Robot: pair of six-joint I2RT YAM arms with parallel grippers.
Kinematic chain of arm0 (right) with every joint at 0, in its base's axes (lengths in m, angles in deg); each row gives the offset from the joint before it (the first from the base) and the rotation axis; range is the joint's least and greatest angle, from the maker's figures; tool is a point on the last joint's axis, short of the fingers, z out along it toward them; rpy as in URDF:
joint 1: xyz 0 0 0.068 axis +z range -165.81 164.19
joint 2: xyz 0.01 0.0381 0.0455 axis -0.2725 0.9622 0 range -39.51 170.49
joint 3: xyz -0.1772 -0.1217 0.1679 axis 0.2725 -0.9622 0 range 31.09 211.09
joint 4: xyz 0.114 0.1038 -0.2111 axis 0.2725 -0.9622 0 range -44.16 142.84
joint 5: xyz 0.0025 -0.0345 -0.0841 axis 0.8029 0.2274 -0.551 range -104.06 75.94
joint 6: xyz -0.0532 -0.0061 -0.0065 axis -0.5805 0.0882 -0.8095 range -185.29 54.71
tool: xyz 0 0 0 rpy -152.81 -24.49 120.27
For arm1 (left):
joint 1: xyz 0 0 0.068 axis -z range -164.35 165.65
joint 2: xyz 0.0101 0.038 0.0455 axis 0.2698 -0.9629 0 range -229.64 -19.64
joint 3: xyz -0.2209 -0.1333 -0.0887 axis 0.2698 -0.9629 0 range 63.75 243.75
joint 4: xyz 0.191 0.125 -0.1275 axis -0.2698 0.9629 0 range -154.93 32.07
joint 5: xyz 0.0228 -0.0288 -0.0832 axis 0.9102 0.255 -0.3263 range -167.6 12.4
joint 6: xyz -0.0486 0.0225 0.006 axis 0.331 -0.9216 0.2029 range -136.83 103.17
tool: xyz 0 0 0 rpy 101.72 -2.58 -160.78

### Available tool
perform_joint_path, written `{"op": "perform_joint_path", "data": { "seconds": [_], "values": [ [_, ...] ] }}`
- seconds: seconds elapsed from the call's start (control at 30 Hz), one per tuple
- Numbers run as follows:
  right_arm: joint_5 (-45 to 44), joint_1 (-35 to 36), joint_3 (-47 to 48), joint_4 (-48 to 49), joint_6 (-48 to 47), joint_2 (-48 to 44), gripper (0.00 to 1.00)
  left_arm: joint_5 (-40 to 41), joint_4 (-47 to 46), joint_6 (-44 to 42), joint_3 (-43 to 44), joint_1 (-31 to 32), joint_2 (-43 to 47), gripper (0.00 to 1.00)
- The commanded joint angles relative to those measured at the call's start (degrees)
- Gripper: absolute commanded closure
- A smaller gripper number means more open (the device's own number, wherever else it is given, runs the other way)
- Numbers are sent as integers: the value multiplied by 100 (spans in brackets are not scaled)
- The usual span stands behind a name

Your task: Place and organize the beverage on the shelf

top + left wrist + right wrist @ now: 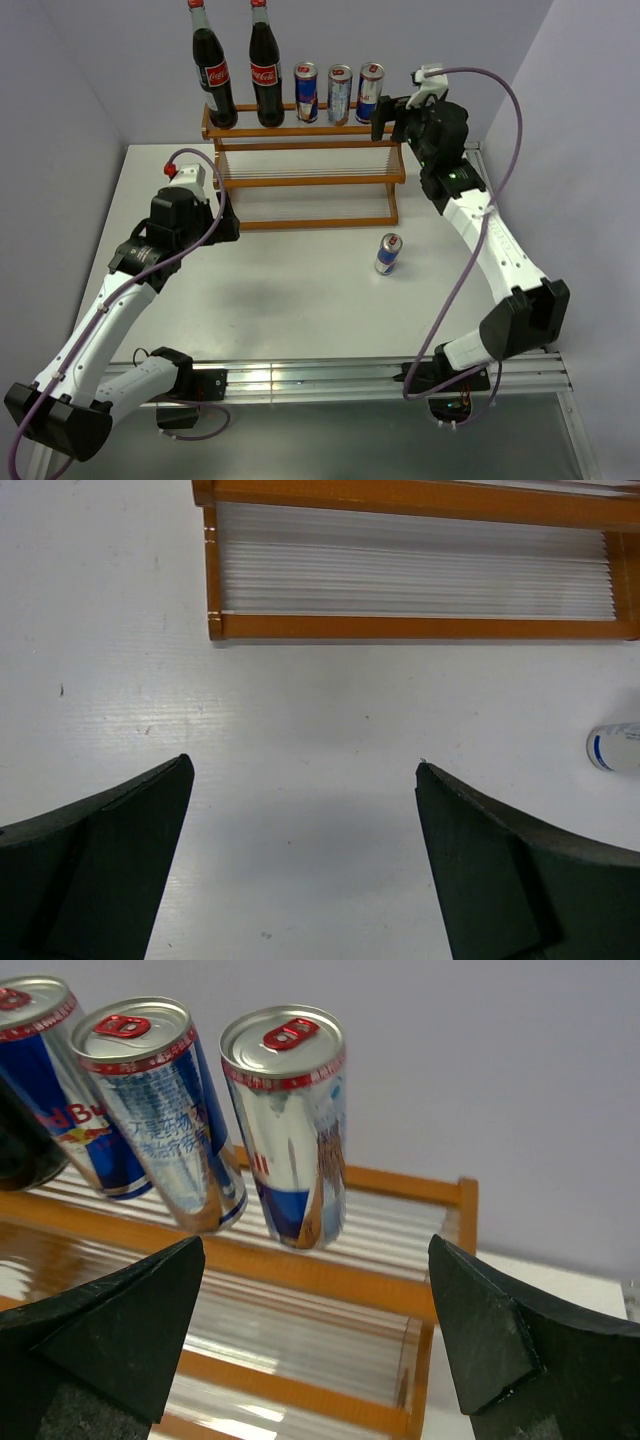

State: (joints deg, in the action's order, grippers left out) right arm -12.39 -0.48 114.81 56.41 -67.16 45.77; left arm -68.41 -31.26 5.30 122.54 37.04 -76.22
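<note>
The shelf (300, 178) stands at the back of the table. On its top tier two cola bottles (214, 75) (266, 70) stand at the left, with three cans (306, 92) (340, 93) (370, 92) to their right. A fourth can (388, 253) stands upright on the table in front of the shelf's right end. My right gripper (385, 120) is open just right of the rightmost can (288, 1125), touching nothing. In its wrist view the right gripper (315, 1330) holds nothing. My left gripper (230, 225) (303, 780) is open and empty over the table by the shelf's lower left corner.
The shelf's lower rail (400, 628) lies ahead of the left gripper, and the loose can (615, 747) shows at that view's right edge. Grey walls close in the back and both sides. The right arm's purple cable (505, 120) loops above the shelf's right end.
</note>
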Motion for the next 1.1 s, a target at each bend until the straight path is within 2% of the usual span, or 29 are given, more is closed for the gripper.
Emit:
{"op": "perform_joint_path", "data": {
  "seconds": [0.0, 0.03, 0.07, 0.1, 0.17, 0.23, 0.3, 0.37, 0.4, 0.53, 0.67, 0.8, 0.93, 1.07],
  "values": [
    [-404, -30, -215, -303, 651, -713, 0, -382, -185, 177, 309, -38, -29, 0],
    [-457, -39, -355, -705, 818, -949, 0, -453, -212, 247, 335, -29, -38, 1],
    [-640, -30, -409, -953, 1481, -1082, 0, -514, -229, 283, 379, -29, -38, 1],
    [-1190, -39, -453, -1225, 2027, -1222, 0, -671, -238, 309, 405, -21, -55, 0],
    [-1117, -39, -541, -1981, 2532, -1583, 0, -743, -282, 475, 537, 23, -143, 0],
    [-461, -39, -830, -2342, 2472, -1951, 0, -603, -369, 590, 608, 250, -265, 0],
    [-195, -39, -1337, -2405, 2656, -2250, 0, -341, -449, 748, 739, 567, -388, 1],
    [175, -39, -1665, -2475, 2726, -2716, 0, 117, -475, 880, 932, 1208, -678, 0],
    [149, -39, -1927, -2519, 2744, -2875, 0, 205, -510, 916, 1003, 1601, -792, 0],
    [-306, -39, -2307, -2984, 2771, -3752, 0, 417, -860, 1100, 1205, 2376, -1459, 0],
    [-597, -39, -2290, -3512, 2639, -4308, 0, 443, -1292, 1188, 1450, 3037, -2128, 1],
    [-1334, -39, -2325, -3846, 2674, -4870, 0, 548, -1460, 1145, 1995, 3774, -3119, 0],
    [-1722, -39, -2448, -3961, 2885, -5512, 0, 672, -1784, 873, 2531, 4312, -3824, 0],
    [-1644, -48, -2466, -4014, 2894, -5680, 0, 680, -1768, 784, 3103, 4549, -4563, 0]
  ]
}}
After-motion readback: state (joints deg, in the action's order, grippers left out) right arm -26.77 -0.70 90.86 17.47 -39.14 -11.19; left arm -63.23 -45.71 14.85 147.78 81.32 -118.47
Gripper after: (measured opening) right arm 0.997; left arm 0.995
